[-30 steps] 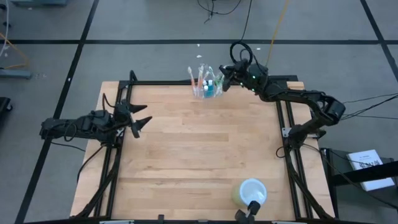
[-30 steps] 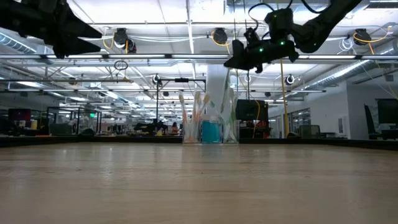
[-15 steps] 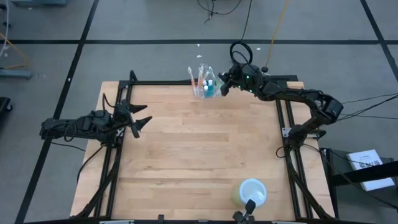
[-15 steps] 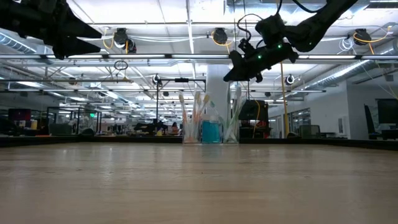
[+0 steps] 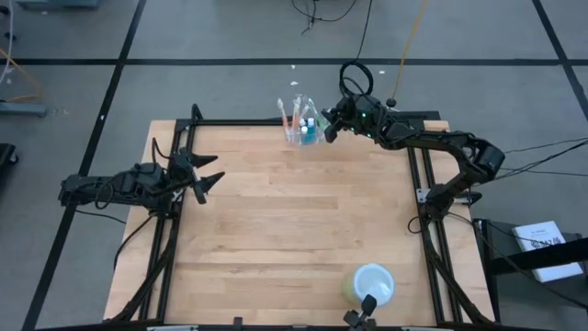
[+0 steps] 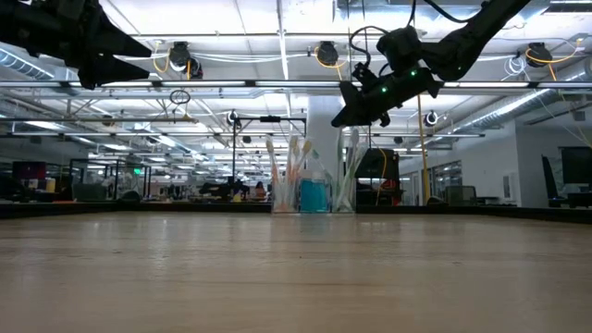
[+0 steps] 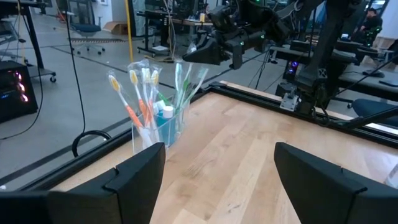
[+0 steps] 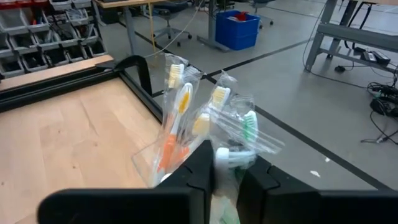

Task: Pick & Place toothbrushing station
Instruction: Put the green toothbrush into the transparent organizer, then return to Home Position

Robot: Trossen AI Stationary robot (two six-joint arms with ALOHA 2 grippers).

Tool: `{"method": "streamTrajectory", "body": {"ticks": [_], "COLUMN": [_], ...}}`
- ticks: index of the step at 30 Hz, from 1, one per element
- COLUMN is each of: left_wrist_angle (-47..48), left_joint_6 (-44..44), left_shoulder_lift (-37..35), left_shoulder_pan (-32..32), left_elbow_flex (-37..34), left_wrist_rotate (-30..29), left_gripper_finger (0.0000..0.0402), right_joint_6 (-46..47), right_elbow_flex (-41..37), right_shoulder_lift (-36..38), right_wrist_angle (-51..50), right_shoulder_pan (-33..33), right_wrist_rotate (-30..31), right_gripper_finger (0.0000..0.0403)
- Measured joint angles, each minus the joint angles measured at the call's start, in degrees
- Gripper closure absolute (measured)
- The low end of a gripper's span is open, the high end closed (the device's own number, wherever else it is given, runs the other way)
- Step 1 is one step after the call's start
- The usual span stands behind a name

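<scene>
The right claw [image 5: 328,129], pressed together, has drawn nearer the toothbrush holder [image 5: 303,131]'s rim; a grab looks close.

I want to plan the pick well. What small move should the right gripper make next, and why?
Probably open its fingers. The right gripper hangs shut well above the upper edge of the clear holder cup, with a wrapped toothbrush right at its tips, so it cannot yet take the wall. The left gripper waits open, far off.

High view straight down over the whole counter [image 5: 294,221], low view level across its top, wrist views close behind each claw, all sharing the holder [image 5: 303,131] at the far edge.
</scene>
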State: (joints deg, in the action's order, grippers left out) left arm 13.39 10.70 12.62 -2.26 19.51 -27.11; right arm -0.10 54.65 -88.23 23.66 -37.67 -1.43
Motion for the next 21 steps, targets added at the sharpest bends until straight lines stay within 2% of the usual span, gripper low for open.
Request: {"method": "streamTrajectory", "body": {"ticks": [4,14,21], "left_wrist_angle": [0.02,0.04,0.07], "left_joint_6": [0.04,0.35,0.42], "left_shoulder_lift": [0.00,0.00,0.00], "left_shoulder_pan": [0.00,0.00,0.00], "left_elbow_flex": [0.00,0.00,0.00], "left_wrist_rotate": [0.00,0.00,0.00], "left_gripper_finger": [0.0094,0.0094,0.0094], "right_joint_6": [-0.44,3.27,3.78], "right_elbow_flex": [0.00,-0.02,-0.07], "right_shoulder_lift": [0.00,0.18,2.76], "right_wrist_angle": [-0.08,3.84,4.29], "right_shoulder_pan": [0.00,-0.37,-1.00], "right_wrist_rotate": [-0.08,-0.11,-0.11], "right_gripper_finger": [0.0339,0.0220,0.0184]}}
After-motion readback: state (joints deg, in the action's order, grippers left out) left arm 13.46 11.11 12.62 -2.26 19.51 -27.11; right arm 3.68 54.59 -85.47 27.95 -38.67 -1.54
